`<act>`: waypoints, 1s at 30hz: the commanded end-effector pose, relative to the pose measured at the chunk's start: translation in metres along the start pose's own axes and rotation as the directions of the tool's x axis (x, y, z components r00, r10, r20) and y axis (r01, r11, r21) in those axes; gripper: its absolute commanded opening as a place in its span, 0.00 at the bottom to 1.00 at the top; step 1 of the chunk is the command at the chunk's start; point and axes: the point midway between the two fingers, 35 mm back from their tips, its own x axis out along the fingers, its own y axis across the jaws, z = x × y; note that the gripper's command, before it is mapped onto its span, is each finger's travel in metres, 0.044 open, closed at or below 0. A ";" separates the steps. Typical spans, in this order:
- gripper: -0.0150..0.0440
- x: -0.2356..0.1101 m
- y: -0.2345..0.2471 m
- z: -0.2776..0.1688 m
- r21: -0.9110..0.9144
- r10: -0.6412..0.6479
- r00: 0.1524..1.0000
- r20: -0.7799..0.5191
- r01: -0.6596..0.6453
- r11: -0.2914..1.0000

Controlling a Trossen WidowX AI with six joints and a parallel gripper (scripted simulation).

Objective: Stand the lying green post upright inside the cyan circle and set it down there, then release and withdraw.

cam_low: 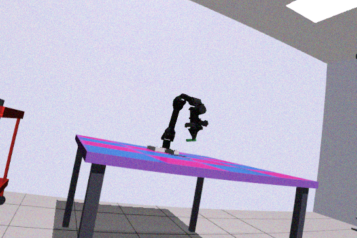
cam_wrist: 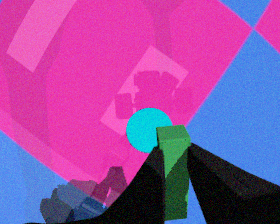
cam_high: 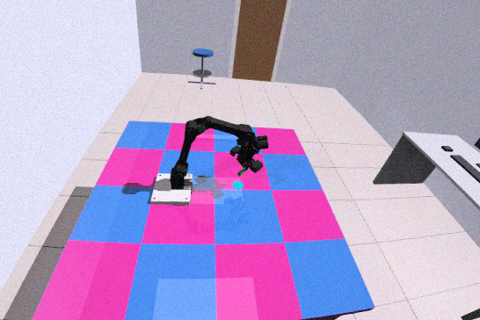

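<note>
At the left of the top view the arm's white base plate is seen on the checkered worktop, with the black arm rising from it and bending over to the right. Further right, the hand is carried well above the worktop, and the green post is pinched between its nearly closed fingers; only a short green tip is seen below them. Just below and slightly left of that tip in this view the cyan circle is marked on the worktop, at the meeting of a pink and a blue square. In the exterior view the post is seen held clear of the worktop and lying close to level, not upright. In the wrist view the post runs lengthwise out between the two dark fingers, and its far end overlaps the right edge of the circle. The coming move is judged to turn on this relation: the circle lies just ahead of and below the post's free end, so the post's long axis would have to be brought to the vertical over the circle before lowering.
</note>
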 end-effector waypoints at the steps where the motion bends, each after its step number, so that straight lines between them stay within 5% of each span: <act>1: 0.29 0.003 -0.002 0.002 0.021 0.003 0.999 0.035 -0.004 1.000; 30: 0.29 0.019 -0.017 0.013 0.097 0.000 0.970 0.242 -0.024 0.995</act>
